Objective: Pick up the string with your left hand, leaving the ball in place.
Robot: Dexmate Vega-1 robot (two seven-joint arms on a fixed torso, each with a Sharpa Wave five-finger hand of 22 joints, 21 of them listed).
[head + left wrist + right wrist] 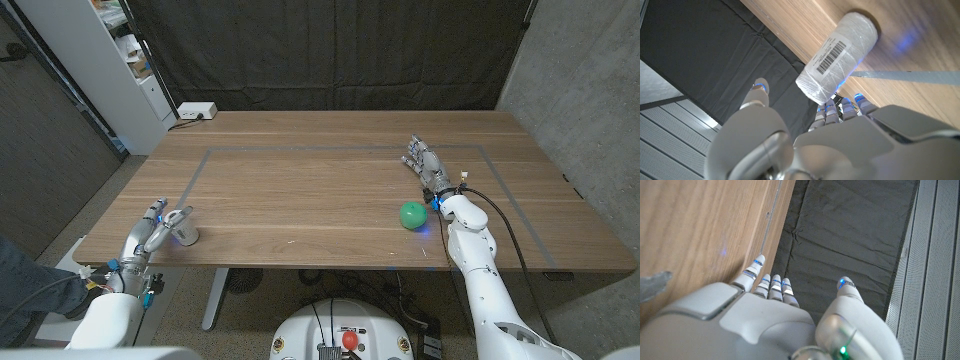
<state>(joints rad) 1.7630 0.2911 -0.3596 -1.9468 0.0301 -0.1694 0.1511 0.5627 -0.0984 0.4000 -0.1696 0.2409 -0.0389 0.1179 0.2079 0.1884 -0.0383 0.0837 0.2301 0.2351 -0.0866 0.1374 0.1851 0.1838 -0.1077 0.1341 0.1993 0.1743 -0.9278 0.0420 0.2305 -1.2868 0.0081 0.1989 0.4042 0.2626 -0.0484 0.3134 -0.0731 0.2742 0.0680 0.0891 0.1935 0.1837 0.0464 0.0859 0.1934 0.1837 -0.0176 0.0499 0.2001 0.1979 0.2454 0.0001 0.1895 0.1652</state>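
Wooden desk [330,190] carries everything: the left hand [160,228] at its near left corner, fingers spread wide beside the white spool of string [837,56] without gripping it; the right hand [424,165] open, fingers straight, just beyond the green ball [413,215]

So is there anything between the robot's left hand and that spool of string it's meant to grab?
Nothing visible. The left hand is right beside the spool of string, its fingers reaching the spool's side. The green ball sits far across the table, near the right hand.
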